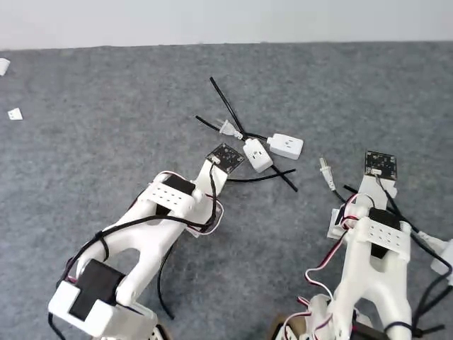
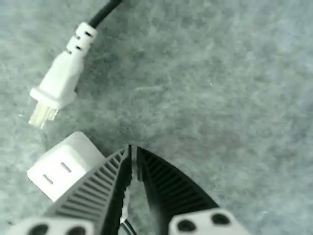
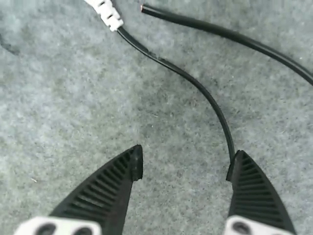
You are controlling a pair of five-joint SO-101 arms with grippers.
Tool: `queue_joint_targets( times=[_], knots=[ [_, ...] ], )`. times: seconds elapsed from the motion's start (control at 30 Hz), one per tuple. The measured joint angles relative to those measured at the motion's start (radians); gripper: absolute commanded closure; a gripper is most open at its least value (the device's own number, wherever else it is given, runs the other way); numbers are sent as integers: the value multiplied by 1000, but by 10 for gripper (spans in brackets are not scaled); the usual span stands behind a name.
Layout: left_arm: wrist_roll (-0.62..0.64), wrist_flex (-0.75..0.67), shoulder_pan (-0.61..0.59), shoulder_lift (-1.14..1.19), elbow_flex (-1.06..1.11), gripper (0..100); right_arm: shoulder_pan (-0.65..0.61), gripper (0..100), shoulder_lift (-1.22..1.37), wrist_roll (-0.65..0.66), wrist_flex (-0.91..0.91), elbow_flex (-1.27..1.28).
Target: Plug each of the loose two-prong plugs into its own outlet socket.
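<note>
L hand (image 2: 133, 150) closed | plug (image 2: 58, 83) white, 2 prongs, blk cord (image 2: 104, 11)

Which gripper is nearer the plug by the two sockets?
Left. The left gripper is just short of that plug, beside a socket; the right gripper hangs over a different cable, farther away.

I count three plugs (image 1: 226, 129) (image 1: 326, 172), one ahead of my left pincer (image 2: 133, 149), one by the sockets, one ahead of my right pincer (image 3: 186, 164), and two outlet sockets (image 1: 257, 154) (image 1: 286, 144), both near the left one.
</note>
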Motion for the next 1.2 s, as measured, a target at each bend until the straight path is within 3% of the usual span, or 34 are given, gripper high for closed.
queue_joint_targets(
  times=[0.23,0.4,0.47,0.63,0.87,1.2],
  knots=[
    [-6,26,0,-35,0,987,0,729,0,0,0,0],
    [3,40,0,-244,38,985,0,729,0,0,0,0],
    [61,40,-18,-359,87,984,0,729,0,0,0,0],
    [169,-80,-133,-629,269,984,0,729,0,0,0,0],
    [183,-155,-209,-692,442,983,0,729,0,0,0,0],
    [287,-218,-218,-694,511,770,-14,729,0,0,0,5]
  ],
)
